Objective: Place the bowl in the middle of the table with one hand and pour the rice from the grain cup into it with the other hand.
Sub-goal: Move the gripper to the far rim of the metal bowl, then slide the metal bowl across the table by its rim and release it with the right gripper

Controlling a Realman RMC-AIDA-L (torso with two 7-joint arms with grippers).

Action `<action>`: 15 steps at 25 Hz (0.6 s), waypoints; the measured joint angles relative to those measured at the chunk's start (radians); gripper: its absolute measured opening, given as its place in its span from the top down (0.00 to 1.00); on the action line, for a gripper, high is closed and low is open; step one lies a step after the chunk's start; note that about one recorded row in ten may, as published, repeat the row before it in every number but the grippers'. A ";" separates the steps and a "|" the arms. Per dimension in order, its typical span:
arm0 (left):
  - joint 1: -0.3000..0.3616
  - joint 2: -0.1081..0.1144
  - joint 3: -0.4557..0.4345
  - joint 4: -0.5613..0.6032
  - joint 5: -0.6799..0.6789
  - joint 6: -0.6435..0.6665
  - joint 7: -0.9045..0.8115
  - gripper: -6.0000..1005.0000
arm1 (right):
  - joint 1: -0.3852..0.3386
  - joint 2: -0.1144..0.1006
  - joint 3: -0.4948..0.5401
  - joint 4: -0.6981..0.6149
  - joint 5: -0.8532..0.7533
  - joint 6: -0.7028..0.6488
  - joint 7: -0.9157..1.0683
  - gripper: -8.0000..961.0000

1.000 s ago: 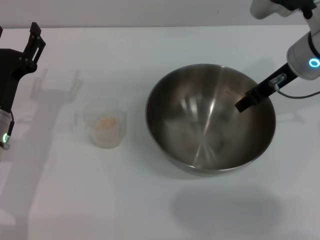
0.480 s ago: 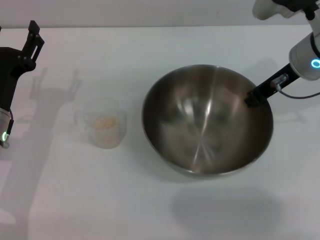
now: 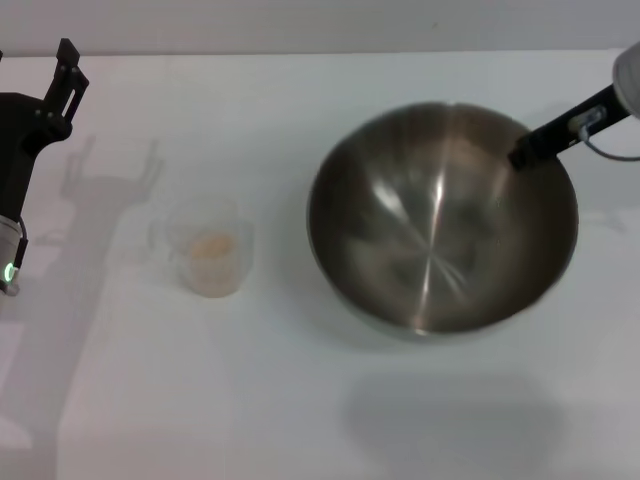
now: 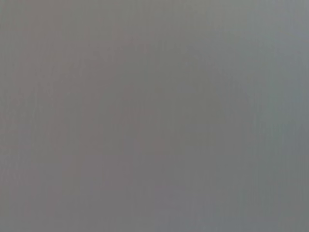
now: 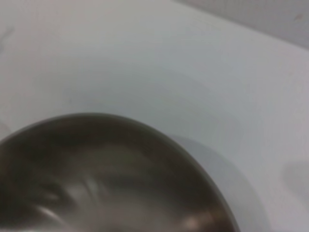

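Head camera looked forward and down from above the near edge of the table point(image 3: 300, 400), taking in the bowl point(image 3: 440, 230), right wrist camera sat close over the same bowl's rim point(image 5: 145, 140), left wrist camera showed only flat grey

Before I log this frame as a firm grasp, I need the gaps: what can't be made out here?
- Left wrist view: flat grey, nothing visible.
- Right gripper: in the head view one dark finger meets the bowl at its far right rim; the rest is cut off by the edge, so grip unclear.
- Right wrist view: only bowl rim and table, no fingers.
- Rice level: blurred through the grain cup.
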 joint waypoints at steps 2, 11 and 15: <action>0.001 0.000 0.000 0.000 0.000 0.000 0.000 0.23 | -0.001 0.002 0.016 -0.006 0.030 0.002 -0.001 0.99; 0.001 0.000 0.001 -0.003 0.000 0.002 0.000 0.23 | -0.004 0.005 -0.007 0.010 0.128 -0.007 -0.007 0.99; -0.001 0.000 0.002 -0.004 0.000 0.002 0.000 0.24 | -0.004 0.007 -0.021 0.052 0.163 -0.026 -0.016 0.99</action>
